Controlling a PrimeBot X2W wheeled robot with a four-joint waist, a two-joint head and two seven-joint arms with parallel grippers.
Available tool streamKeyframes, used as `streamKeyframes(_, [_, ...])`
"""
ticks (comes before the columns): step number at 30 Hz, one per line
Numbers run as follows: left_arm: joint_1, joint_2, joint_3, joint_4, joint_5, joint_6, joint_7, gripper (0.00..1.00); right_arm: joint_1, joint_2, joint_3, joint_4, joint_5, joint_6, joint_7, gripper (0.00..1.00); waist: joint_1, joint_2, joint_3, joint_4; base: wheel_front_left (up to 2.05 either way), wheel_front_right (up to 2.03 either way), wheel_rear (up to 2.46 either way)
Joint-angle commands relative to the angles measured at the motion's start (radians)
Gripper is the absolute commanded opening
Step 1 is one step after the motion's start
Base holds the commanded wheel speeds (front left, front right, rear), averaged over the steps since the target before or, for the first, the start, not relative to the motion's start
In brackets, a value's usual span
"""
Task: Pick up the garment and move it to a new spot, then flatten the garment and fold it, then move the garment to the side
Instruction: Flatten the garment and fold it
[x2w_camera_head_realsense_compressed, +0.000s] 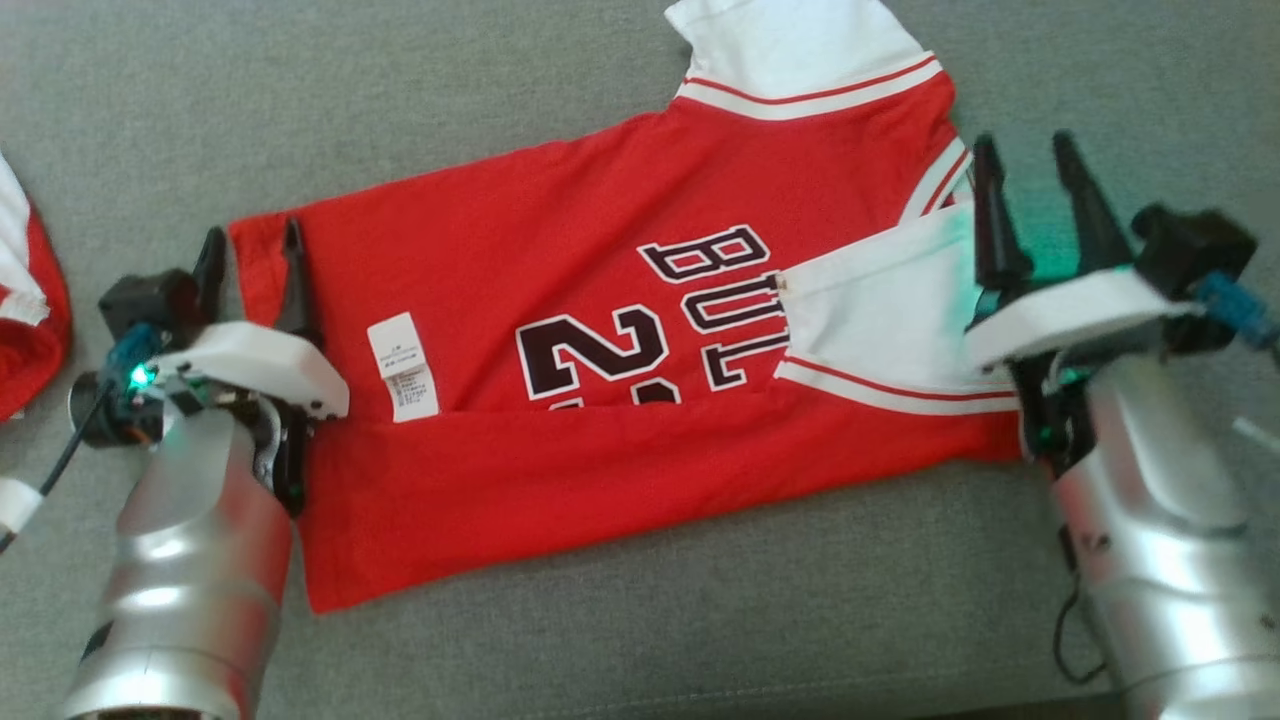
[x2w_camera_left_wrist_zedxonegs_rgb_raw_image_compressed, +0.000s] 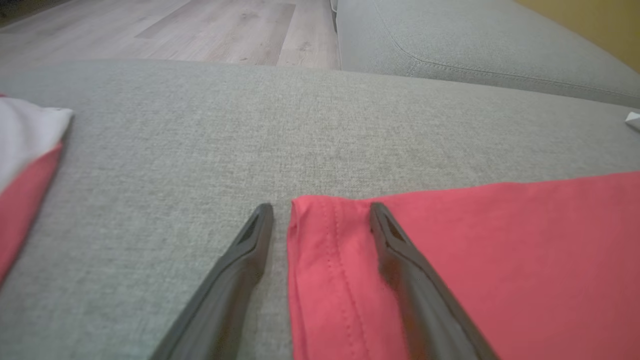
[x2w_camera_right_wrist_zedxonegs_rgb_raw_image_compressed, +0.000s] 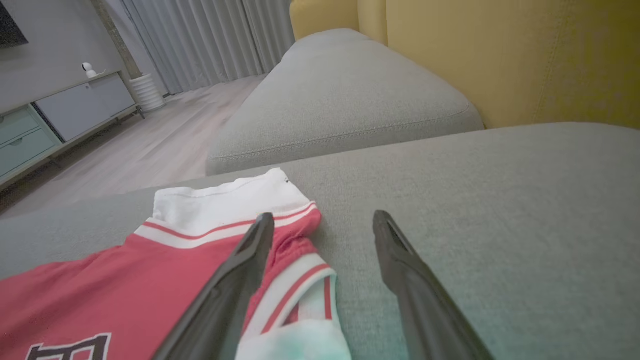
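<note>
The garment (x2w_camera_head_realsense_compressed: 560, 270), a red jersey with white sleeves and dark lettering, lies spread on the grey couch cushion (x2w_camera_head_realsense_compressed: 640, 640). Its near long edge is folded up over the front, and one white sleeve is folded in across the lettering. My left gripper (x2w_camera_head_realsense_compressed: 252, 232) is open at the jersey's left end; in the left wrist view the left gripper (x2w_camera_left_wrist_zedxonegs_rgb_raw_image_compressed: 321, 207) straddles the hem corner of the garment (x2w_camera_left_wrist_zedxonegs_rgb_raw_image_compressed: 500, 250), one finger on the cloth and one on the cushion. My right gripper (x2w_camera_head_realsense_compressed: 1025, 143) is open beside the collar end. In the right wrist view the right gripper (x2w_camera_right_wrist_zedxonegs_rgb_raw_image_compressed: 324, 216) holds nothing, next to the garment (x2w_camera_right_wrist_zedxonegs_rgb_raw_image_compressed: 150, 280).
Another red and white cloth (x2w_camera_head_realsense_compressed: 25, 300) lies at the cushion's left edge. A second grey cushion (x2w_camera_right_wrist_zedxonegs_rgb_raw_image_compressed: 340, 100) and a yellow backrest (x2w_camera_right_wrist_zedxonegs_rgb_raw_image_compressed: 500, 50) lie beyond the jersey. Wooden floor (x2w_camera_left_wrist_zedxonegs_rgb_raw_image_compressed: 175, 30) and a low cabinet (x2w_camera_right_wrist_zedxonegs_rgb_raw_image_compressed: 50, 115) are past the couch.
</note>
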Motion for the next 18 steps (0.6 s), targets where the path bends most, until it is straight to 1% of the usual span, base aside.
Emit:
streamKeyframes(1, [-0.007,0.018,0.003,0.005,-0.012,-0.008,0.003,0.75,-0.045,-0.006,0.03,-0.035,-0.007,-0.001,0.009,1.0,0.0,0.0,0.008,0.01,0.0,0.0,0.0])
streamKeyframes(2, [-0.01,0.012,-0.009,0.01,-0.014,-0.01,0.003,0.25,-0.061,-0.012,0.038,-0.035,-0.008,-0.001,0.019,1.0,0.0,0.0,0.011,0.015,0.0,0.0,0.0])
streamKeyframes(3, [-0.013,0.007,-0.02,0.016,-0.017,-0.012,0.003,0.0,-0.079,-0.018,0.044,-0.034,-0.008,-0.001,0.029,1.0,0.0,0.0,0.015,0.021,0.0,0.0,0.0])
streamKeyframes(7, [-0.027,-0.016,-0.08,-0.01,-0.048,-0.014,0.003,0.0,-0.173,-0.044,0.061,-0.009,-0.013,-0.001,0.09,1.0,0.0,0.0,0.039,0.056,0.0,0.0,0.0])
streamKeyframes(12, [-0.029,-0.016,-0.119,-0.153,-0.065,-0.014,0.003,0.0,-0.306,-0.094,0.069,0.068,-0.033,-0.001,0.18,1.0,0.0,0.0,0.075,0.134,0.0,0.0,0.0])
streamKeyframes(13, [-0.029,-0.016,-0.119,-0.153,-0.065,-0.014,0.003,0.0,-0.306,-0.094,0.069,0.068,-0.033,-0.001,0.18,1.0,0.0,0.0,0.075,0.134,0.0,0.0,0.0])
streamKeyframes(18, [-0.006,-0.047,-0.147,-0.296,-0.058,-0.014,0.003,0.0,-0.42,-0.148,0.05,0.185,-0.068,-0.001,0.272,1.0,0.0,0.0,0.109,0.224,0.0,0.0,0.0])
